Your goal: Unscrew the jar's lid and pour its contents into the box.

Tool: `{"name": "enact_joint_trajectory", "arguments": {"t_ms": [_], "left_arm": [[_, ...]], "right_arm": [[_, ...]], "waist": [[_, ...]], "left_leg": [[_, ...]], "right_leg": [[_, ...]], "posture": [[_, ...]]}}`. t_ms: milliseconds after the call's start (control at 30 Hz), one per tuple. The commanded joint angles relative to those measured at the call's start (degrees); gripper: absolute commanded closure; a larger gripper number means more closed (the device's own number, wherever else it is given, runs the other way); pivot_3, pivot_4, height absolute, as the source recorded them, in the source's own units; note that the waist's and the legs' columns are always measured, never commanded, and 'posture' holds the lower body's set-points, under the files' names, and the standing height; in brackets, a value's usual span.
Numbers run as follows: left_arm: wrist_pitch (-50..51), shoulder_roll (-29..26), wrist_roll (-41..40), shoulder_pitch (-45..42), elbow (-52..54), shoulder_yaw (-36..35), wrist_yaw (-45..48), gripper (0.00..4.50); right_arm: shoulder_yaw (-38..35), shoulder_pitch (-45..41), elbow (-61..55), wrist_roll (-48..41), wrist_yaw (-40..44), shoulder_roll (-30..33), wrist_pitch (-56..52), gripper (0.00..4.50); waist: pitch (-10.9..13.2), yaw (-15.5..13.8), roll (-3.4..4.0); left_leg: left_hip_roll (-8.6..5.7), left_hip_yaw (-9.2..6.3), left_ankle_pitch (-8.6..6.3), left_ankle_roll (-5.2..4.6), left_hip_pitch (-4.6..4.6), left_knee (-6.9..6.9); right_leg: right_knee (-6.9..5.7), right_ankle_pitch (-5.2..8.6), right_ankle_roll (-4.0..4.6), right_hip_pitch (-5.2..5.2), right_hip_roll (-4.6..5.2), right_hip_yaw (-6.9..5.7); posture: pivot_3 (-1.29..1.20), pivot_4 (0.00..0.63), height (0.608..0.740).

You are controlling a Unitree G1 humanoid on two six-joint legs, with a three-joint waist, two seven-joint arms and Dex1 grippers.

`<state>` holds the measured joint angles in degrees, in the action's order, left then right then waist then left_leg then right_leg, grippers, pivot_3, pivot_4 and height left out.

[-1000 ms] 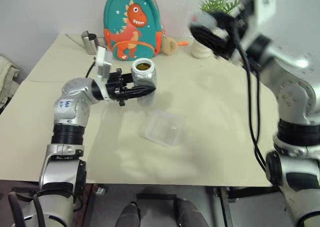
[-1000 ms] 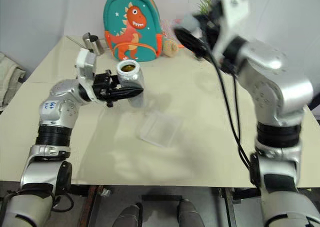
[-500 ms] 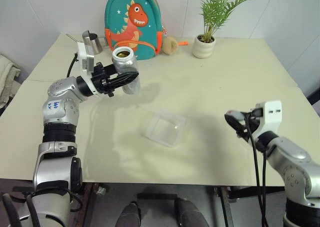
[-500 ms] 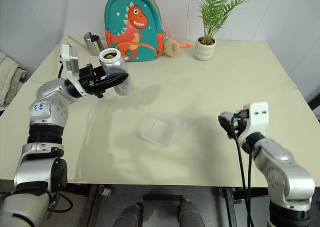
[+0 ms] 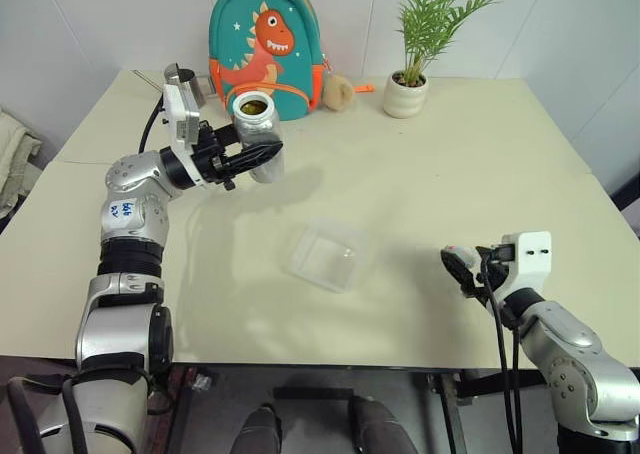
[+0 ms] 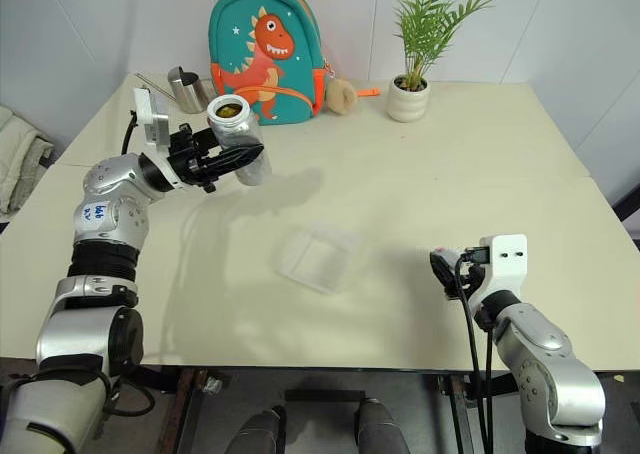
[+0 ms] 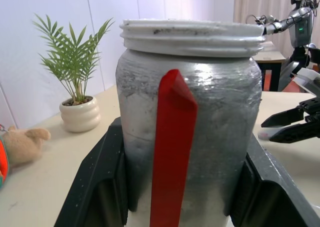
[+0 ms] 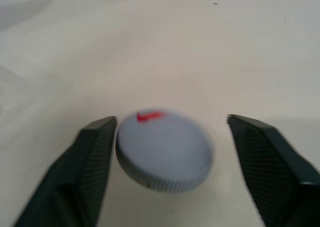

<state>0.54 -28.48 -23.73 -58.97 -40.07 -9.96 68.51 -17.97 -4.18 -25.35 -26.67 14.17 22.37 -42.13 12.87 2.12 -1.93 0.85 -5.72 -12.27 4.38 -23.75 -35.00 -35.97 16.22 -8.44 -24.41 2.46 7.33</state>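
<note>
Nearest the robot, at the table's [image 5: 420,164] near right edge, the right gripper [image 8: 167,137] hangs low with its fingers [image 8: 92,152] spread wide. The lid [image 8: 164,149], grey with a small red mark, lies between them; one finger is right at its edge and the other stands well clear, so nothing grips it. In the head view the lid [image 5: 455,253] shows as a pale spot at the tips of that gripper.

Toward the middle of the table sits the box [image 5: 328,255], a shallow clear tray, flat on the surface and apart from both arms.

Farther back on the left, the left gripper [image 5: 262,153] is raised above the table and clamped tight around the jar [image 5: 256,125]. The jar is open-mouthed, roughly upright with a slight tilt, and brown contents [image 5: 254,106] show inside its neck. From the wrist, its red stripe [image 7: 172,152] faces the camera between the two black fingers [image 7: 100,182].

Along the far edge stand a steel can [image 5: 178,79], a teal dinosaur backpack [image 5: 264,44] and a potted plant [image 5: 410,86]
</note>
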Motion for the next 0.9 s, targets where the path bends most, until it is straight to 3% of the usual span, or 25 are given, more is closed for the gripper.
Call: {"name": "enact_joint_trajectory", "arguments": {"t_ms": [33, 233, 433, 667, 733, 800, 900], "left_arm": [[-1.63, -0.13, 0.67, -2.05, 0.00, 0.18, 0.63, 2.50], [-4.03, -0.08, 1.48, -2.11, -0.44, 0.25, 1.06, 2.50], [-12.94, -0.21, 5.45, -2.58, -1.56, 1.61, 0.27, 2.50], [-35.50, 0.40, 16.09, -5.48, -9.85, 6.90, -2.83, 2.50], [-41.41, 1.03, 18.19, -6.62, -12.08, 8.25, -3.83, 2.50], [-48.54, 1.46, 22.41, -7.94, -14.04, 10.61, -6.79, 2.50], [-59.62, 1.44, 30.59, -10.11, -16.51, 14.87, -12.30, 2.50]], "right_arm": [[0.09, 0.39, -0.38, 0.62, 0.98, 0.89, 1.96, 0.07], [0.48, 1.08, -1.71, 0.84, 3.34, 2.46, 3.13, 0.07], [-3.07, 6.31, -9.27, -6.92, 14.18, 7.76, 4.20, 0.07], [-9.96, 10.61, -14.15, -22.05, 27.48, 12.79, 6.04, 0.07], [-10.52, 10.46, -13.52, -22.91, 28.46, 14.66, 5.69, 0.07], [-10.61, 10.00, -12.57, -22.78, 28.89, 16.25, 5.87, 0.07], [-11.04, 9.19, -12.13, -24.08, 29.31, 17.49, 5.88, 0.07]], "waist": [[0.00, 0.01, 0.00], [0.00, 0.09, 0.00], [0.00, -0.26, 0.00], [0.02, -0.25, -0.06], [0.02, -0.25, -0.06], [0.02, -0.32, -0.07], [0.02, -0.45, -0.09]], "left_leg": [[0.00, 0.00, 0.00, 0.00, 0.00, 0.00], [0.00, 0.00, 0.00, 0.00, 0.03, -0.01], [0.00, 0.00, 0.00, 0.00, 0.00, 0.00], [-0.02, 0.02, -0.01, 0.00, 0.28, -0.06], [0.00, 0.03, -0.02, -0.02, 0.61, -0.05], [0.00, 0.04, 0.00, -0.04, 0.57, -0.07], [-0.02, 0.19, 0.01, -0.06, 0.54, -0.07]], "right_leg": [[0.00, 0.00, 0.00, 0.00, 0.00, 0.00], [-0.03, 0.00, 0.00, 0.00, -0.01, 0.01], [-0.01, -0.01, -0.02, 0.00, 0.00, 0.01], [0.13, -0.05, -0.09, 0.38, 0.00, 0.04], [0.44, -0.05, -0.05, 0.81, -0.01, 0.04], [0.73, 0.14, 0.57, 0.92, -0.01, 0.05], [1.06, 0.01, 0.53, 1.02, 0.03, 0.20]], "posture": [[0.00, 0.150, 0.740], [0.00, 0.150, 0.740], [0.00, 0.150, 0.740], [0.00, 0.150, 0.740], [0.00, 0.150, 0.740], [0.00, 0.150, 0.740], [0.00, 0.150, 0.740]]}}
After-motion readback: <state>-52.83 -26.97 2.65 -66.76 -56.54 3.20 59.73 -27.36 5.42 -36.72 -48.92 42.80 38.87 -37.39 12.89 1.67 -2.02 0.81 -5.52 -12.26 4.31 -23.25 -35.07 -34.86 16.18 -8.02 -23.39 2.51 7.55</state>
